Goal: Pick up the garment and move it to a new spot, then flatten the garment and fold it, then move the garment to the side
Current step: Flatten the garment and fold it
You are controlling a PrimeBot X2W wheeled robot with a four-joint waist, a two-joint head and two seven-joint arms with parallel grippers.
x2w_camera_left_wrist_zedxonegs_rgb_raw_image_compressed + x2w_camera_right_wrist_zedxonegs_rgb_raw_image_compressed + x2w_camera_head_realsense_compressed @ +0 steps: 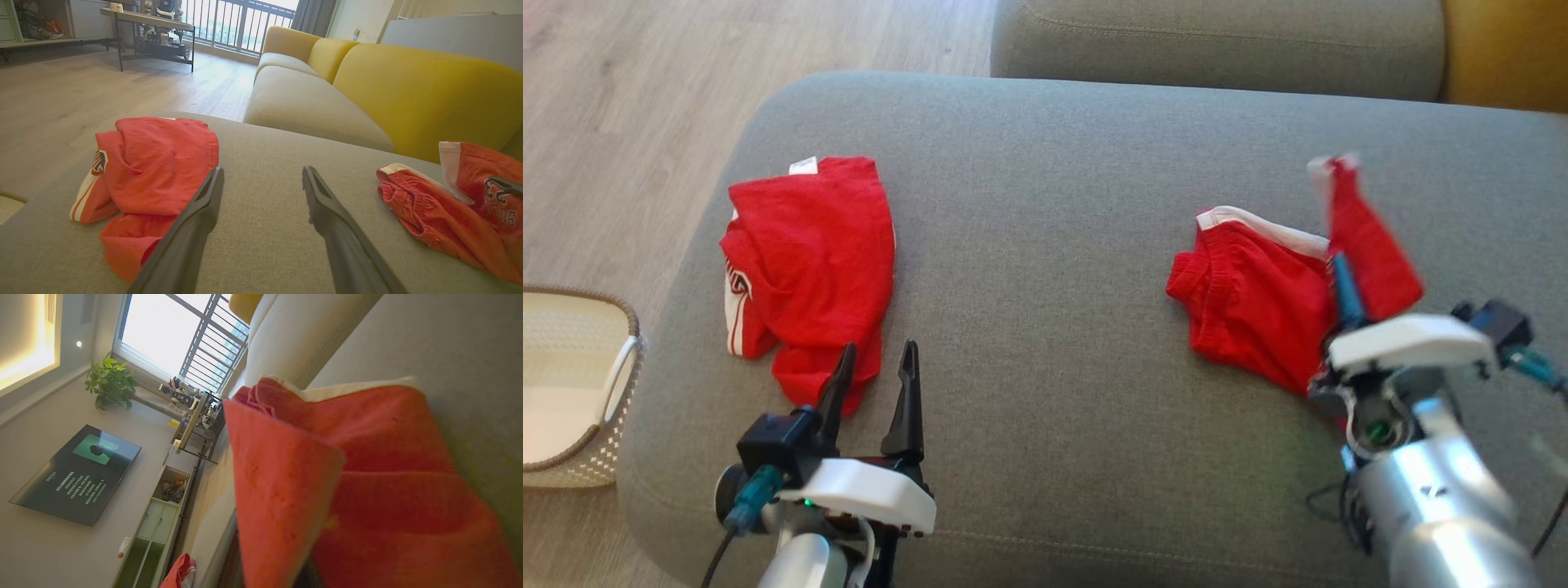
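Observation:
A red garment with white trim (pixel 1250 302) lies bunched on the right of the grey ottoman (pixel 1045 204). One flap of it is lifted up, and my right gripper (pixel 1343 282) is shut on that flap, its fingertips buried in the cloth. The right wrist view has the same red cloth (pixel 367 477) draped close over the fingers. In the left wrist view the garment (pixel 429 212) is at the right. A second red garment (pixel 809 261) lies folded at the ottoman's left. My left gripper (pixel 880 347) stands open and empty just in front of the second garment's near edge (pixel 159 163).
A white woven basket (pixel 572 384) stands on the wooden floor left of the ottoman. A grey sofa seat (pixel 1217 41) with a yellow backrest (pixel 408 90) lies beyond the far edge. Bare grey fabric stretches between the two garments.

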